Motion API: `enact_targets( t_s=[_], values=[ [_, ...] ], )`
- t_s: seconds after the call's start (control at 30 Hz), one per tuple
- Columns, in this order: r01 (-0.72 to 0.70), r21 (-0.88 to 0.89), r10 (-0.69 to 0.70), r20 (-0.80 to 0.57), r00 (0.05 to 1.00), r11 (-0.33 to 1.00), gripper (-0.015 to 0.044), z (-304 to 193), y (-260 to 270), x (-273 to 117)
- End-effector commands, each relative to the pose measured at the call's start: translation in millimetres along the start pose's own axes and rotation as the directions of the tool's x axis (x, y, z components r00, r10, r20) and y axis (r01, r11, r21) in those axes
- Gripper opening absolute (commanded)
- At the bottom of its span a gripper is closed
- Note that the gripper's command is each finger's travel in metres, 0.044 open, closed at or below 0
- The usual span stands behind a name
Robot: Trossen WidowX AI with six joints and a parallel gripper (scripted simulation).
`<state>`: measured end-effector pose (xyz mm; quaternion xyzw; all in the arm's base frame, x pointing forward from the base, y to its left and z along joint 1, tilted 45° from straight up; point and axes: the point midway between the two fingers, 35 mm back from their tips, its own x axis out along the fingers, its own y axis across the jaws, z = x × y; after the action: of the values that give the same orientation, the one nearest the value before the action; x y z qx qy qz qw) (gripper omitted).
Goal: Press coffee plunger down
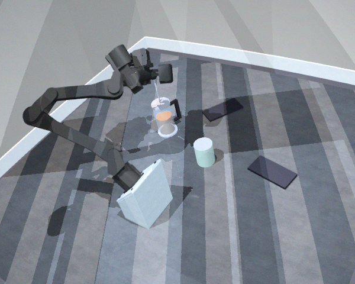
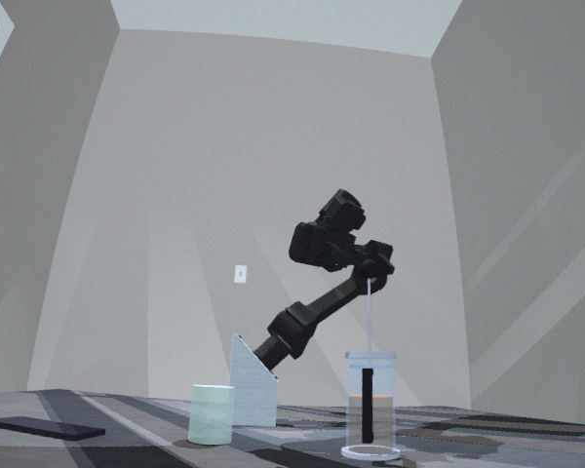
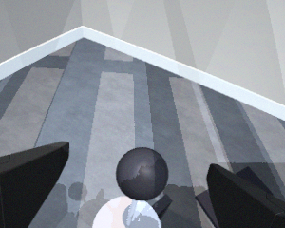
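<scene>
Green cylinder (image 1: pixel 204 152), two dark slabs (image 1: pixel 272 171)

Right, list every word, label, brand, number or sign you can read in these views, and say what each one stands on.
None: no readable text in any view.
Coffee press: no label or markings.
Plunger knob: plain dark ball, no print.
Pale green cylinder: blank.
White wedge block: blank.
Two dark flat slabs: blank faces.
Small white wall plate: too small to tell whether it carries any mark.
Gripper and arm: no brand visible.

One coffee press (image 1: pixel 164 117), one green cylinder (image 1: pixel 203 152), two dark slabs (image 1: pixel 222 109) (image 1: pixel 272 171), one white wedge (image 1: pixel 145 195)
</scene>
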<state>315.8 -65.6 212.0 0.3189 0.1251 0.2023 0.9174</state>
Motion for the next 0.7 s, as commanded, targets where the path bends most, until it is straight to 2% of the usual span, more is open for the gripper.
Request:
enact_targets(
  t_s=[0.0, 0.23, 0.67],
  values=[
    [0.006, 0.011, -0.006, -0.001, 1.000, 1.000, 0.0309, -1.3, -2.5, 2.0],
    [0.006, 0.011, -0.006, -0.001, 1.000, 1.000, 0.0125, -1.3, -2.5, 2.0],
    [0.006, 0.011, -0.006, -0.001, 1.000, 1.000, 0.0115, -2.5, -2.8, 3.0]
  ],
)
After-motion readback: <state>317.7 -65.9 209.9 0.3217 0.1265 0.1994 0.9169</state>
